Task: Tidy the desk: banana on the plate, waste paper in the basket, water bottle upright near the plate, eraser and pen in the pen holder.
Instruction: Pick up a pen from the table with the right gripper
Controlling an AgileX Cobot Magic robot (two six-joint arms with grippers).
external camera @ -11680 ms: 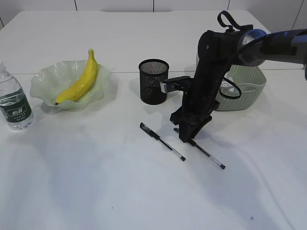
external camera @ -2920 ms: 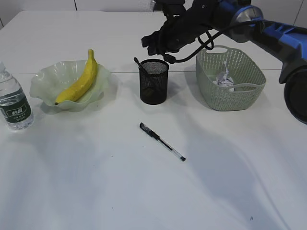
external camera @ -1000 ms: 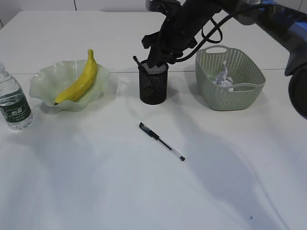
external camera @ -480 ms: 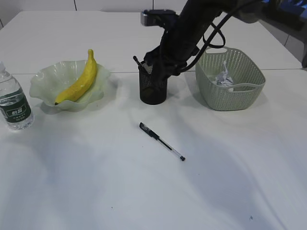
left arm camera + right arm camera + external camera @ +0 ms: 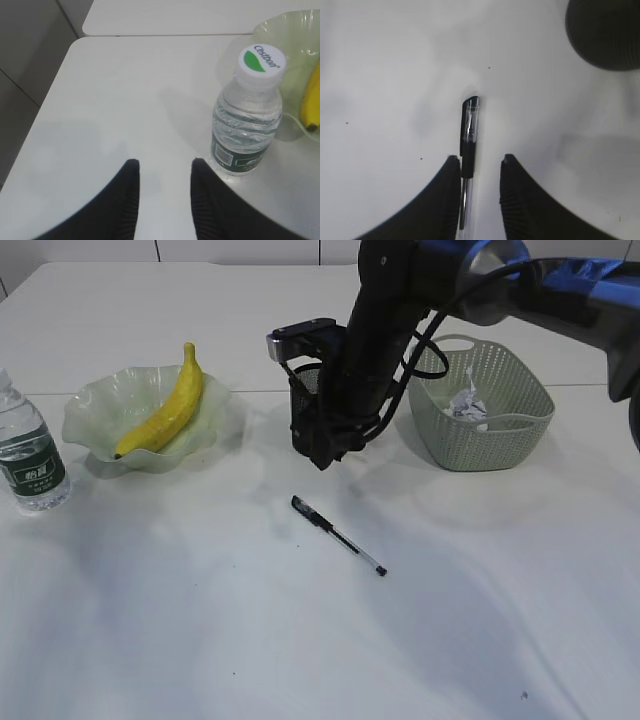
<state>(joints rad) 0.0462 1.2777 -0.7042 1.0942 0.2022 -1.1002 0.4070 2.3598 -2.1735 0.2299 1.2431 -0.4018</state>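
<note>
Remaining: black capped pen (image 5: 338,535) lying loose on white surface (image 5: 200,620), right end effector (image 5: 322,452) spread, empty, above its cap; yellow banana (image 5: 165,410) plated, crumpled paper (image 5: 466,400) basketed, clear water bottle (image 5: 28,455) upright.

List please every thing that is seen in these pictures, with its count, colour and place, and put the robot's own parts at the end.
banana: one, yellow, lying in the plate
plate: one, pale green with a wavy rim, at the left of the table
water bottle: one, clear with white cap and dark green label, upright left of the plate
pen holder: one, black mesh, middle of the table, partly hidden by the right arm
pens: two, black caps and clear barrels, one lying on the table in front of the holder, one standing in the holder
basket: one, pale green, at the right
waste paper: one, white, inside the basket
table: one, white
left gripper: one, black, jaws open, beside the bottle
right gripper: one, black, jaws open above the pen
</note>
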